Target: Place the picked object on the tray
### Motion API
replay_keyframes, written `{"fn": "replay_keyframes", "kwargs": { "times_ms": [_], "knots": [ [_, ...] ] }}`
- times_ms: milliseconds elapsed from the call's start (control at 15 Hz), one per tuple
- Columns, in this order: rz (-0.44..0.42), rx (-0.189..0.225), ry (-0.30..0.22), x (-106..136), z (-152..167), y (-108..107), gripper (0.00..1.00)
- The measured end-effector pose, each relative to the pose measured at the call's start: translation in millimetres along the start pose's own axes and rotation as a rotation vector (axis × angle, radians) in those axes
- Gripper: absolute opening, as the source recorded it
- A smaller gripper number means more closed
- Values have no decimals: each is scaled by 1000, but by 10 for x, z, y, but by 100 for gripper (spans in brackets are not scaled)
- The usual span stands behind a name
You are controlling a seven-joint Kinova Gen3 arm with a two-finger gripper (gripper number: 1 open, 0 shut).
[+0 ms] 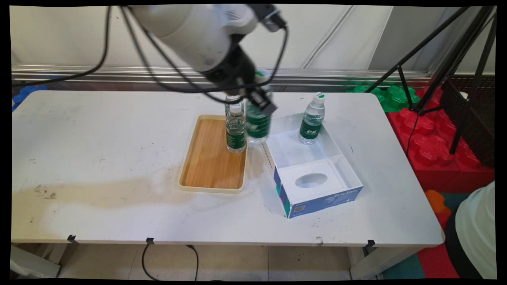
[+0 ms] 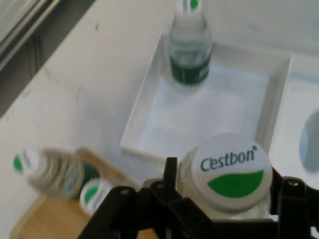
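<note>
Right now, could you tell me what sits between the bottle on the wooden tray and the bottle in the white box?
The gripper sits between the tray bottle and the boxed bottle, holding a third bottle over the table; the main view shows it.

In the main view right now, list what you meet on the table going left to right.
Wooden tray → bottle standing on the tray → bottle held in the gripper → white box with a bottle standing inside.
</note>
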Motion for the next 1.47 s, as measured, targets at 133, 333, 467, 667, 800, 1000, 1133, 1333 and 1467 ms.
{"fn": "replay_keyframes", "kwargs": {
  "times_ms": [133, 333, 467, 667, 800, 1000, 1133, 1333, 1467],
  "knots": [
    [-1, 3, -21, -154, -103, -48, 0],
    [-6, 12, -48, -348, -214, -121, 0],
    [-10, 24, -61, -463, -268, -187, 0],
    [-20, 53, -68, -588, -298, -325, 0],
    [-29, 75, -72, -651, -280, -434, 0],
    [-43, 111, -81, -754, -219, -625, 0],
    [-51, 135, -90, -820, -133, -774, 0],
    [-52, 156, -102, -922, 23, -973, 0],
    [-45, 154, -108, -966, 129, -1048, 0]
  ]
}}
